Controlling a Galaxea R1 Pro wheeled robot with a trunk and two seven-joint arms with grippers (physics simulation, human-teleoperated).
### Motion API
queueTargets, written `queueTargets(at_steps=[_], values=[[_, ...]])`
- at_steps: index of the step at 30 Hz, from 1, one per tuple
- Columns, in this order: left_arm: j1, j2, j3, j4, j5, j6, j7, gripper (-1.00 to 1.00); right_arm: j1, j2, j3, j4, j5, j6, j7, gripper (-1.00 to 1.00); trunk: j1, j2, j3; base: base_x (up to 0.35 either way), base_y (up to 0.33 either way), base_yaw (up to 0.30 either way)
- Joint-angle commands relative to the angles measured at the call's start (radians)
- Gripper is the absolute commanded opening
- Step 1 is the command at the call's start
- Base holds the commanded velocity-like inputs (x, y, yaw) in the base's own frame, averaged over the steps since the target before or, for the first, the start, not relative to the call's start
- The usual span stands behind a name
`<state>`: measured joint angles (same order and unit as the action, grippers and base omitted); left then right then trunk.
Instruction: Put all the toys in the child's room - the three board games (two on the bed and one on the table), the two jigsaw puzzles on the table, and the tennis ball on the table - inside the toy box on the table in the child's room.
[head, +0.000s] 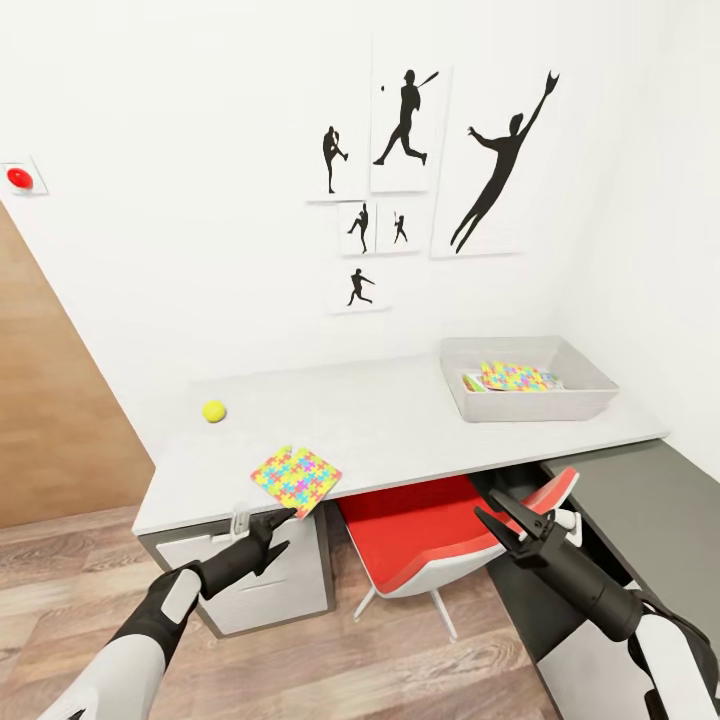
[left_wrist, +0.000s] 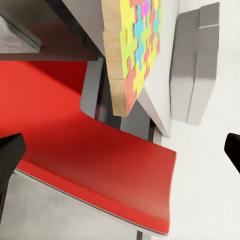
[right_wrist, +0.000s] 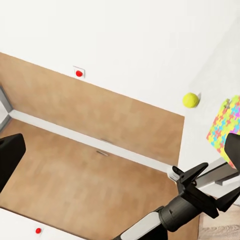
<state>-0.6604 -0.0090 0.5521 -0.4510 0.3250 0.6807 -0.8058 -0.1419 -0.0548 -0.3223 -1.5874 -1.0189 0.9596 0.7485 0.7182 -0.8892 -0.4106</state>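
A jigsaw puzzle (head: 296, 480) lies on the table (head: 400, 420) with one corner sticking out over the front edge. My left gripper (head: 283, 532) is open just below and in front of that corner, not touching it. In the left wrist view the puzzle (left_wrist: 135, 50) sits ahead of the wide-open left gripper (left_wrist: 120, 155). The tennis ball (head: 214, 411) rests at the table's left. At the right end, the toy box (head: 590, 385) holds another jigsaw puzzle (head: 515, 377) over partly hidden flat boxes. My right gripper (head: 487, 503) hangs open over the chair. The bed is out of view.
A red chair (head: 430, 530) is tucked under the table between my arms. A white drawer unit (head: 260, 580) stands under the table's left end. A dark grey lower surface (head: 650, 510) runs along the right wall. Wood-plank floor (head: 350, 660) lies in front.
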Motion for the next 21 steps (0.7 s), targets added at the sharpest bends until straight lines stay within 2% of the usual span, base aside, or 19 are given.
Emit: queueTargets(at_steps=[1,10,21], values=[[-0.001,-0.001,0.004,-0.001,0.0,0.006,-0.001,1.0,-0.001,0.0,-0.001,0.0,0.002,0.004,0.003,1.0,0.0,-0.001,-0.001,0.0,-0.007,0.0],[-0.001,-0.002,0.003,-0.001,0.0,0.007,-0.001,1.0,-0.001,0.005,0.0,0.001,0.005,0.002,0.0,1.0,0.0,-0.001,-0.001,0.037,-0.127,0.0],[-0.001,-0.001,0.002,-0.002,0.0,0.004,-0.001,1.0,-0.001,0.007,0.0,0.001,0.008,0.002,-0.002,1.0,0.0,-0.001,-0.001,0.044,-0.018,0.0]])
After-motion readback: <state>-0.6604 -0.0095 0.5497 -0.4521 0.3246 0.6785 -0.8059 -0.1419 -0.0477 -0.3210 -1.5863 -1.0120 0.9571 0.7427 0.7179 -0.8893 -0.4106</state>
